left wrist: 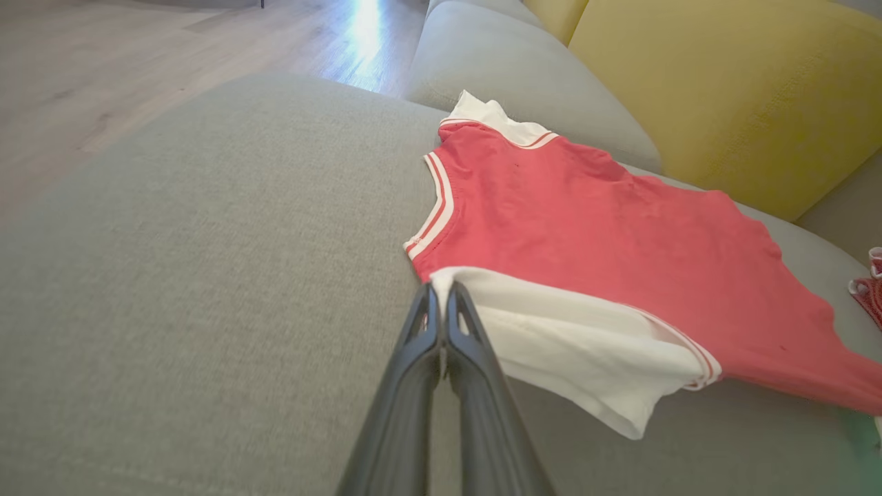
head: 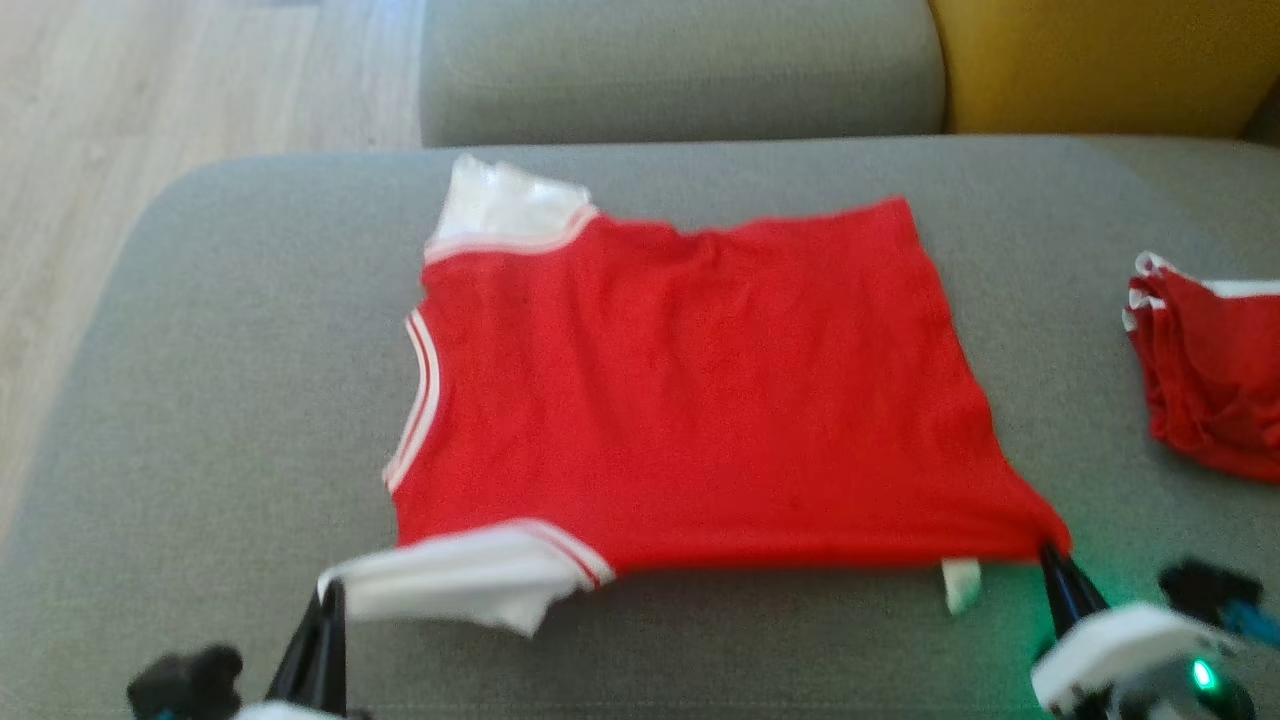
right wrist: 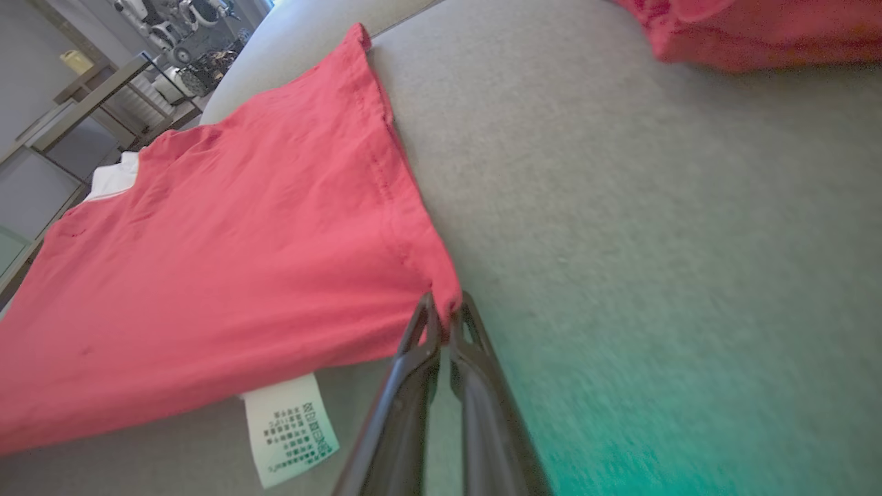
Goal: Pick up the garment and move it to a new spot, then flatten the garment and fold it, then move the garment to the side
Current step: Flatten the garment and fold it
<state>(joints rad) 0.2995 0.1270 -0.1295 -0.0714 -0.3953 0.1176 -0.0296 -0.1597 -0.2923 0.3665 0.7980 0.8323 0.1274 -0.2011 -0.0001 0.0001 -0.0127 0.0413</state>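
Observation:
The garment (head: 690, 390) is a red T-shirt with white sleeves and striped trim, spread on the grey sofa seat (head: 220, 400), neck to the left. My left gripper (head: 328, 590) is shut on the tip of the near white sleeve (left wrist: 572, 344), as the left wrist view (left wrist: 441, 293) confirms. My right gripper (head: 1050, 550) is shut on the near hem corner (right wrist: 444, 293). A white care label (right wrist: 289, 427) hangs below the hem beside it. The near edge is pulled taut between both grippers (right wrist: 441, 306).
A second red and white garment (head: 1210, 370) lies bunched at the seat's right edge. A yellow cushion (head: 1100, 60) and a grey backrest (head: 680, 70) stand behind. Wooden floor (head: 150, 100) lies beyond the left edge.

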